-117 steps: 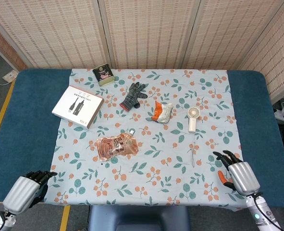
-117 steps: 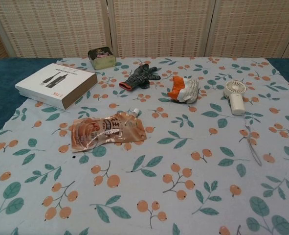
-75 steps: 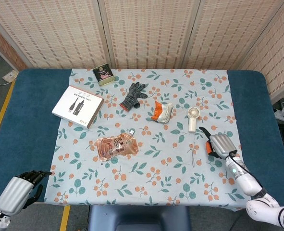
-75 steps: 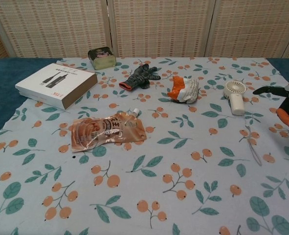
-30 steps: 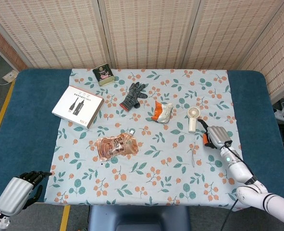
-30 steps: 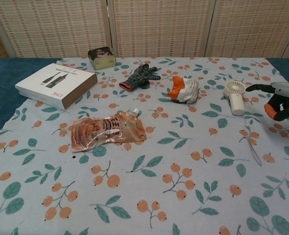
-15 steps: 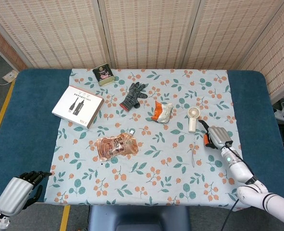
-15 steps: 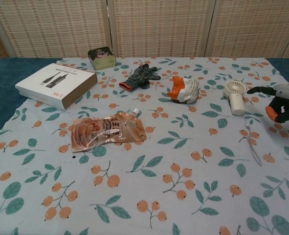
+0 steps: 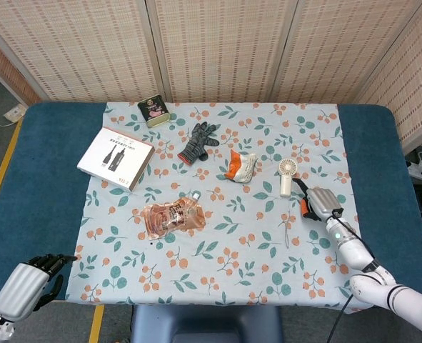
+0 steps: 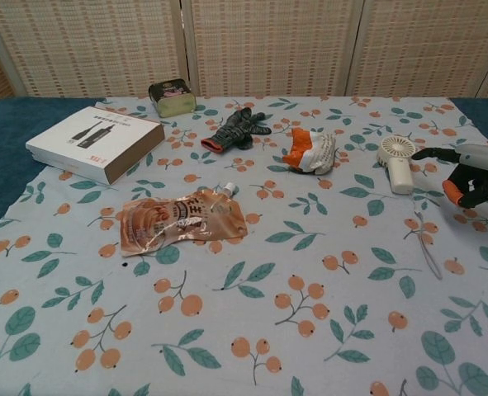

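- The left robot hand (image 9: 31,284) hangs off the near-left corner of the counter (image 9: 43,193), fingers curled in around nothing, well apart from every item.
- A white box (image 9: 116,158) lies at the left edge of the floral cloth (image 9: 218,286), with a small tin (image 9: 153,112) beyond it near the far edge.
- A flat spouted pouch (image 9: 172,216) lies mid-cloth, a dark glove (image 9: 198,141) beyond it, and a crumpled orange-and-white wrapper (image 9: 241,165) further right.
- The handheld fan (image 10: 397,162) lies flat on the right part of the cloth, round head toward the far side, handle toward the near side, its thin cord (image 10: 425,247) trailing toward the robot.
- The right robot hand (image 10: 471,176) rests just beside the fan on its right, fingers apart and part-curled, holding nothing; one dark finger points toward the fan without touching it.
- Risk, as I judge it: the fan lies low and flat, so a sideways approach could shove it toward the wrapper instead of getting fingers round the handle.
- The loose cord could snag on a finger and drag or twist the fan.
- Pressing down could bunch the cloth and shift nearby items.
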Robot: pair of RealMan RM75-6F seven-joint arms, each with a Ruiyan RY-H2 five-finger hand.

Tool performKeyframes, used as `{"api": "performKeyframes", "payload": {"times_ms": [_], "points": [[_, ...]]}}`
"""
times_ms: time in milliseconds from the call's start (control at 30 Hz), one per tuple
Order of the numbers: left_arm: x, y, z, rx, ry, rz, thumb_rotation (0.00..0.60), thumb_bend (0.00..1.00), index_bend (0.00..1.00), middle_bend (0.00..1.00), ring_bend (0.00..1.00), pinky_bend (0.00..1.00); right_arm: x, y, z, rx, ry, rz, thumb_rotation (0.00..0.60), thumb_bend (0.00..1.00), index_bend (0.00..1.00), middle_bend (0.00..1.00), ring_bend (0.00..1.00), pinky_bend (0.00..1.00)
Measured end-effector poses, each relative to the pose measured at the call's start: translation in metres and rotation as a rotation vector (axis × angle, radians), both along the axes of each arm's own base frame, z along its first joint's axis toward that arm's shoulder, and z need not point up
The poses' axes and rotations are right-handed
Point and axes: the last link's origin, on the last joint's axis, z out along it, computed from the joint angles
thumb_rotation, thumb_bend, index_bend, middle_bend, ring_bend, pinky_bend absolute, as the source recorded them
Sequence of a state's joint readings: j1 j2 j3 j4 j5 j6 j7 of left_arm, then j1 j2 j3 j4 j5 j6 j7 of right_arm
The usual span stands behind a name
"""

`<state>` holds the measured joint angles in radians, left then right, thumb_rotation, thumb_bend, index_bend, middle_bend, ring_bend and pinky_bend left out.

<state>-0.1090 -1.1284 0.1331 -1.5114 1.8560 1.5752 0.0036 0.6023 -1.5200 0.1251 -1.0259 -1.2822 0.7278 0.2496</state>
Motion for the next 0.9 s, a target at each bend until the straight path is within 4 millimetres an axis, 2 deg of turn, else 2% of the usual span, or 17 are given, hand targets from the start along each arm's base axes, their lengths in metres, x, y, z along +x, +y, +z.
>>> {"api": "performKeyframes", "payload": {"times_ms": [900], "points": [[0.0,-0.0003,0.0004,0.001,0.0,0.0,0.6,0.62,0.28,0.36,0.38,0.55,-0.0004,-0.0065,-0.0052,0.003,0.001,-0.003,0.6,0.69,0.0,0.75,0.64,0.78]]}}
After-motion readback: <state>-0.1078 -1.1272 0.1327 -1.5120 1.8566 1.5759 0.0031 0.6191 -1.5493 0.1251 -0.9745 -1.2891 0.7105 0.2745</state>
